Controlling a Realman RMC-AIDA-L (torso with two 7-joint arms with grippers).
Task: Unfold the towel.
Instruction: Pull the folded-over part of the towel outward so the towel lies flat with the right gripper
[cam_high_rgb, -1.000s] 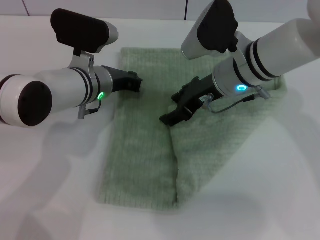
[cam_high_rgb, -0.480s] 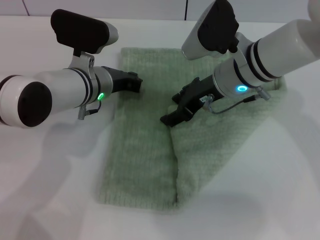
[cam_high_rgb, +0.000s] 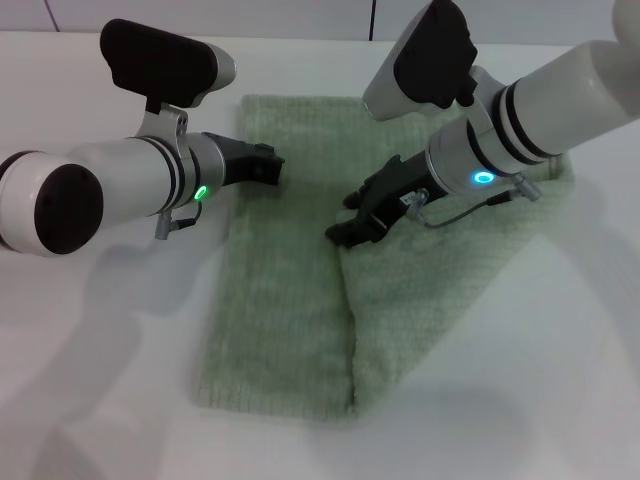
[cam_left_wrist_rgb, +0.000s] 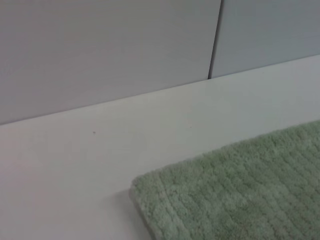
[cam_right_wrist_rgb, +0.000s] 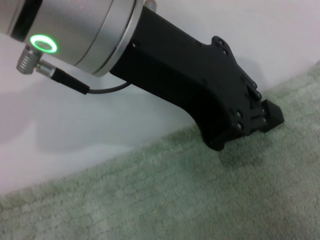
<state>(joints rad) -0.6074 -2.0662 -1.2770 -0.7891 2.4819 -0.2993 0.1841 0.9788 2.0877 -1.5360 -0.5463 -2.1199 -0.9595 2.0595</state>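
Head view shows us the towel (cam_high_rgb: 300, 300) lying flat on the white bench (cam_high_rgb: 90, 400), and we judge the unfolding only partly done. A folded flap still covers its half toward three o'clock, and the flap's free hem runs down the middle from the centre toward six o'clock. The strip toward nine o'clock lies in a single layer, while the flap's far part bunches under the right arm near two o'clock. What is left, as we read it, is to carry that flap over toward three o'clock and lay it out flat.

We see the right gripper (cam_high_rgb: 345, 232) low over the towel's centre, its tips at the upper end of the flap's hem. They are still well apart and seem to touch the cloth, but we cannot tell whether the hem lies between them.

At ten o'clock the left gripper (cam_high_rgb: 268, 165) rests on or just above the towel's edge. The right wrist view shows it (cam_right_wrist_rgb: 260, 117) there with its tips seemingly drawn together, holding nothing that we can make out.
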